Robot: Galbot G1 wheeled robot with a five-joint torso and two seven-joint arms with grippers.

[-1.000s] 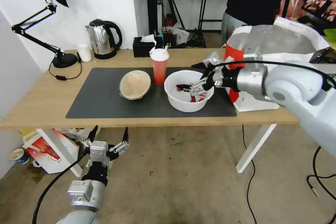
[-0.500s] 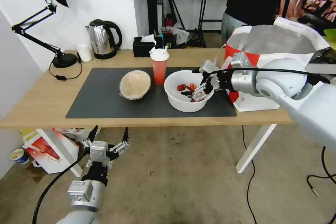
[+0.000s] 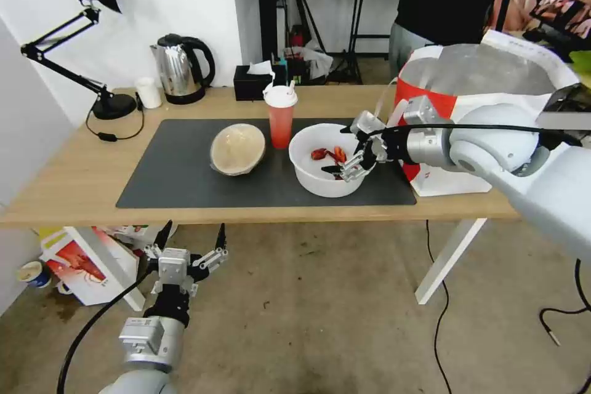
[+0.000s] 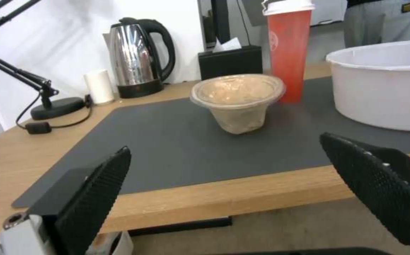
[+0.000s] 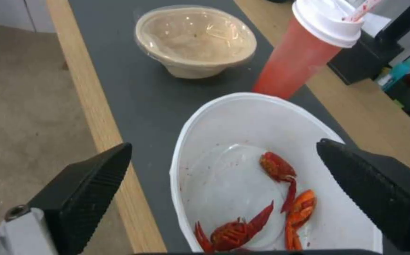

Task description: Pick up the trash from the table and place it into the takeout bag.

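So my right gripper (image 3: 352, 156) hangs spread wide over the white bowl (image 3: 308, 173), nothing held yet. Next I'd pinch its rim, then takeout bag (image 3: 443, 178).

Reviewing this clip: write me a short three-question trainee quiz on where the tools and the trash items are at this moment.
1. True or false: the right tool is shut on the white bowl's rim.
2. Which item stands between the beige bowl and the white bowl on the mat? A) kettle B) red cup C) tissue box
3. Fill in: the left tool hangs open below the front edge of the ____.

Key
1. False: it is open, at the bowl's bag-side rim, over the crayfish shells.
2. B, the red cup.
3. The table.
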